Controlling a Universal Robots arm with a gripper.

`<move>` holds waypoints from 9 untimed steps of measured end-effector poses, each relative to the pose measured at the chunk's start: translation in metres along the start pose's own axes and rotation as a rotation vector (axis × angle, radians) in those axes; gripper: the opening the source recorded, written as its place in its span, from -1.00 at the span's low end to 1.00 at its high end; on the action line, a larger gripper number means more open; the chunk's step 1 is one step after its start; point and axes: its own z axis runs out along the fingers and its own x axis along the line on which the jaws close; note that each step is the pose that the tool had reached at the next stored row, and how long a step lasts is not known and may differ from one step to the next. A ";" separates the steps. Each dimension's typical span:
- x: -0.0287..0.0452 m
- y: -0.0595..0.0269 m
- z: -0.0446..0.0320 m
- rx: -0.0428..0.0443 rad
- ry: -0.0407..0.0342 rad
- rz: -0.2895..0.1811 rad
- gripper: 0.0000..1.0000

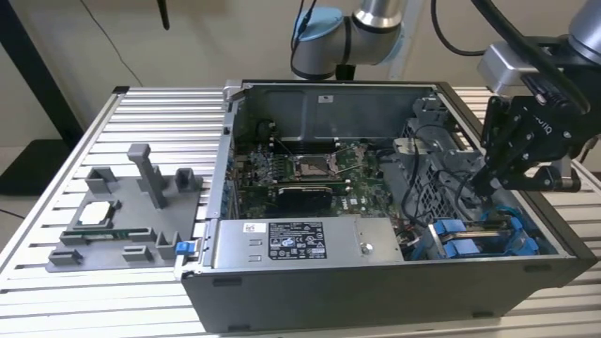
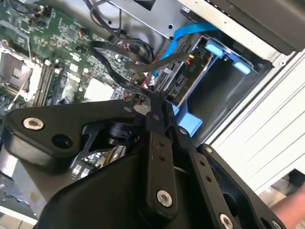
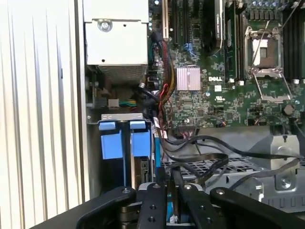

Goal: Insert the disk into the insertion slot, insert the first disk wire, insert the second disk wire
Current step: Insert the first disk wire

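The disk (image 3: 142,143) sits slotted at the computer case's (image 1: 376,296) near corner on the exterior view's right (rigid, shock-sensitive; I'd handle it by its blue carrier). My gripper (image 2: 153,102) is pressed together, seemingly pinching a floppy black wire (image 3: 174,177).

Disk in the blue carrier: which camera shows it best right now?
First wrist view: the disk sits in its bay, blue carrier facing the camera, uncovered. The second wrist view shows it obliquely, past cables and the fingers. In the exterior view its blue edges peek from the bay, far off.
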 end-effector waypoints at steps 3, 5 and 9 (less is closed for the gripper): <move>0.0001 0.0000 0.0010 0.0020 0.0333 0.002 -1.00; 0.0003 0.0000 0.0025 0.0030 0.0493 0.002 -1.00; 0.0008 0.0001 0.0069 0.0040 0.0653 0.003 -1.00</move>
